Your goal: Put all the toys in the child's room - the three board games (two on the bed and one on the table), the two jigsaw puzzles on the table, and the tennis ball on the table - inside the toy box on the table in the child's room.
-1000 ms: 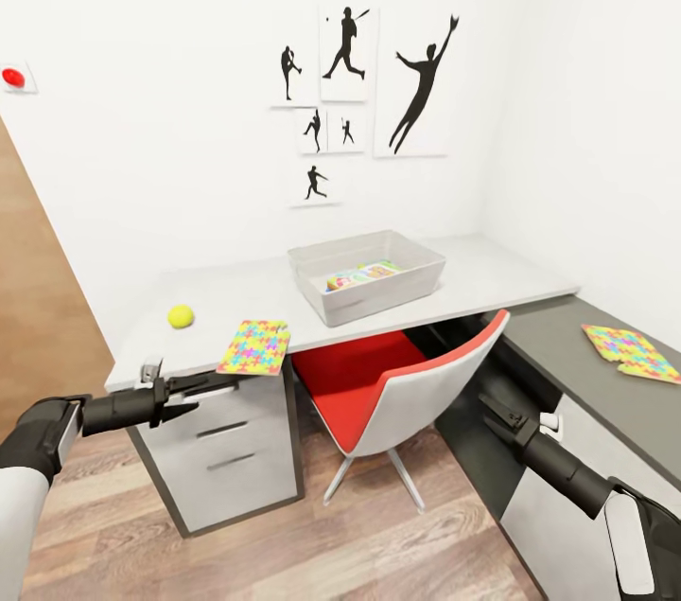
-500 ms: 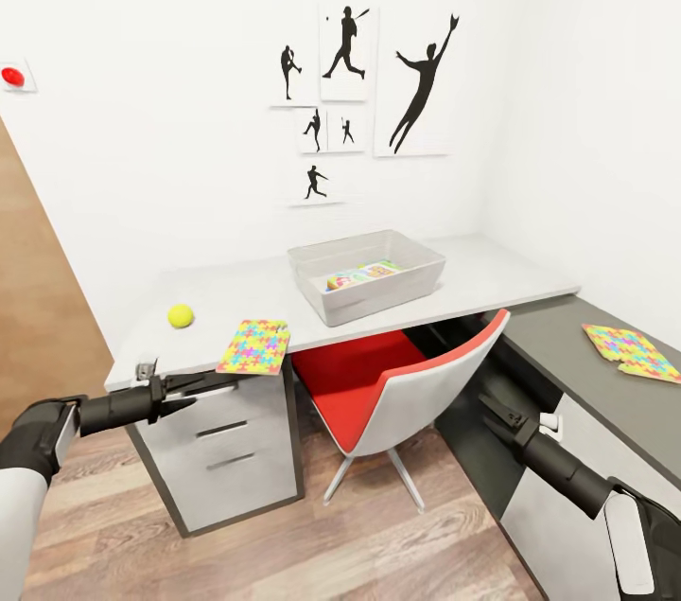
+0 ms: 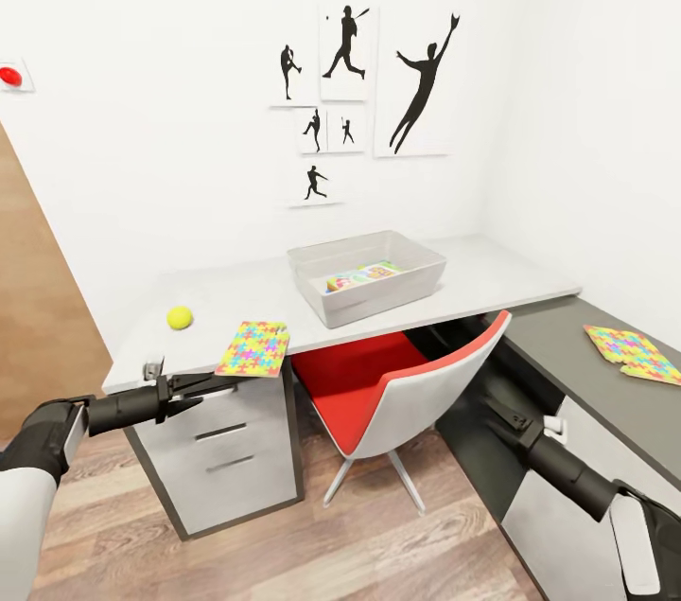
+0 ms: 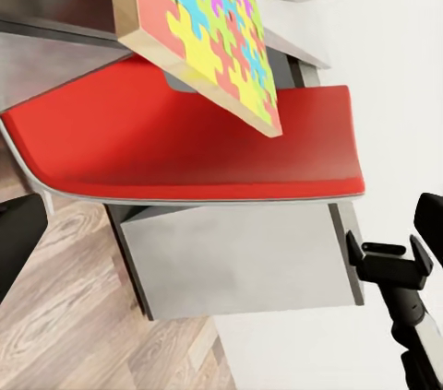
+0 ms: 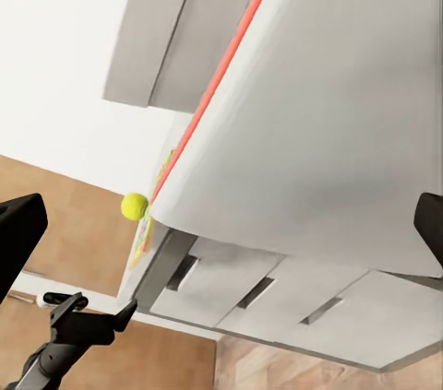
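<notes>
Puzzle square [image 3: 253, 347] lies at the tabletop's [image 3: 236, 293] near left edge, just beyond the released left claw [image 3: 203, 385]. Best slide one finger beneath its overhanging edge, pinch, then carry right to the toy box [image 3: 366, 275]. Right claw [image 3: 498, 410] hangs low, apparently released.

Toys around the light-grey toy box [image 3: 409, 277] on the counter [image 3: 492, 272].
Inside the box, a colourful flat board game [image 3: 359, 277]; left of it, yellow-green tennis ball [image 3: 180, 318] and one jigsaw puzzle [image 3: 253, 347] overhanging the edge; far right, another puzzle [image 3: 632, 352].
</notes>
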